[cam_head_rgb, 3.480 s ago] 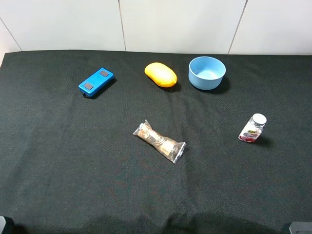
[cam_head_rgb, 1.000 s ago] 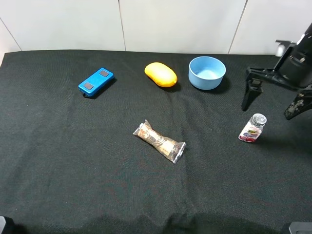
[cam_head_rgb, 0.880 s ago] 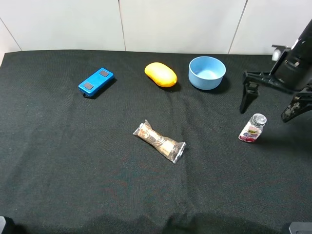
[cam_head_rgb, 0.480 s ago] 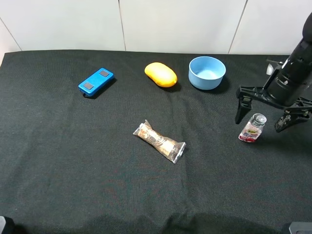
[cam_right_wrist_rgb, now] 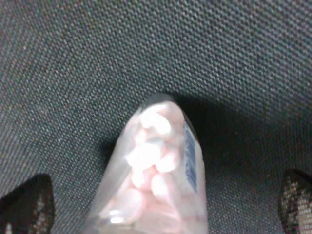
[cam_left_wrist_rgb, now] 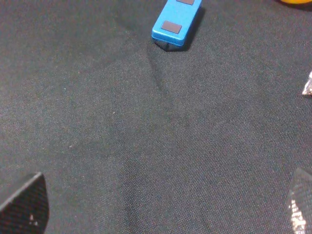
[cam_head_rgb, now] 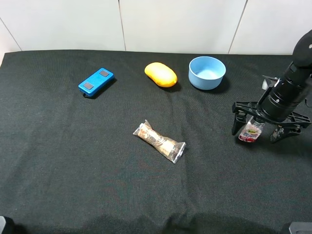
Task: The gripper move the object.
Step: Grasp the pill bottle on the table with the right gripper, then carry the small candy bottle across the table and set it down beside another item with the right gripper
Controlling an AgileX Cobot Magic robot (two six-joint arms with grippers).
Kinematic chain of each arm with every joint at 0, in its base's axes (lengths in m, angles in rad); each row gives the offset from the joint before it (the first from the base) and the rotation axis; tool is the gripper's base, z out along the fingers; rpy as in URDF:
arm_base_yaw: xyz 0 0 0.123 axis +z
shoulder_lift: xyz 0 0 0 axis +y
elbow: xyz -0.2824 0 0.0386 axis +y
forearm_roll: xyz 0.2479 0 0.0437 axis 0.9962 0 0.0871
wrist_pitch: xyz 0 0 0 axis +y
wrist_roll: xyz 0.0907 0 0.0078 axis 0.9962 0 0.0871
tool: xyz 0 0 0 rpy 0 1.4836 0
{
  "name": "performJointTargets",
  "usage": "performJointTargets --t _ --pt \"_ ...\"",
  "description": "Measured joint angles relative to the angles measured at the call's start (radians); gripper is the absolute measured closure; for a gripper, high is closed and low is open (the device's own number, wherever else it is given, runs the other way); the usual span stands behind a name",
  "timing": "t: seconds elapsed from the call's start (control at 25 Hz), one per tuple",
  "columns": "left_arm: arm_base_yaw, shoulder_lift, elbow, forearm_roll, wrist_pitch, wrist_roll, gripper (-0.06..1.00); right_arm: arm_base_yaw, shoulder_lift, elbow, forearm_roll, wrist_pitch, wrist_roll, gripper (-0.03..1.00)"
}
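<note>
Black cloth is spread over the tabletop (cam_head_rgb: 73, 170), with white wall panels behind it. Toward the right side of the high view, the small clear bottle with a white cap and a red-and-yellow label (cam_head_rgb: 249, 132) is stood upright, well apart from the light-blue round bowl (cam_head_rgb: 207, 72) and the clear-wrapped brown snack bar (cam_head_rgb: 160, 141). A tip-over is judged the main risk. The bottle looks narrow and light, and if one thin finger is brought against it before the other, it could be knocked flat or pushed out of the span. The black right claw (cam_head_rgb: 254, 135) is spread wide and set astride the bottle, one finger on each side, neither seen touching. In the right wrist view the bottle (cam_right_wrist_rgb: 156, 180) is seen roughly midway between the fingertips (cam_right_wrist_rgb: 27, 204). The left claw (cam_left_wrist_rgb: 163, 207) is likewise held wide, over bare cloth.
</note>
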Motion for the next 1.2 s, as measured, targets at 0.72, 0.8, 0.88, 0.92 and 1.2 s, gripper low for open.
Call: performJointTargets --t 0.72,0.8,0.88,0.92,1.2 --pt "0.0 0.0 0.0 0.0 0.0 0.0 -0.02 0.0 0.004 0.0 0.002 -0.011 -0.002 0.63" --pt "0.0 0.0 0.0 0.0 0.0 0.0 -0.02 0.0 0.004 0.0 0.002 -0.011 -0.002 0.63" --pt "0.0 0.0 0.0 0.0 0.0 0.0 -0.02 0.0 0.004 0.0 0.003 -0.011 -0.002 0.63" --pt "0.0 0.0 0.0 0.0 0.0 0.0 -0.02 0.0 0.004 0.0 0.004 -0.011 -0.002 0.63" --pt "0.0 0.0 0.0 0.0 0.0 0.0 -0.02 0.0 0.004 0.0 0.021 -0.003 -0.002 0.63"
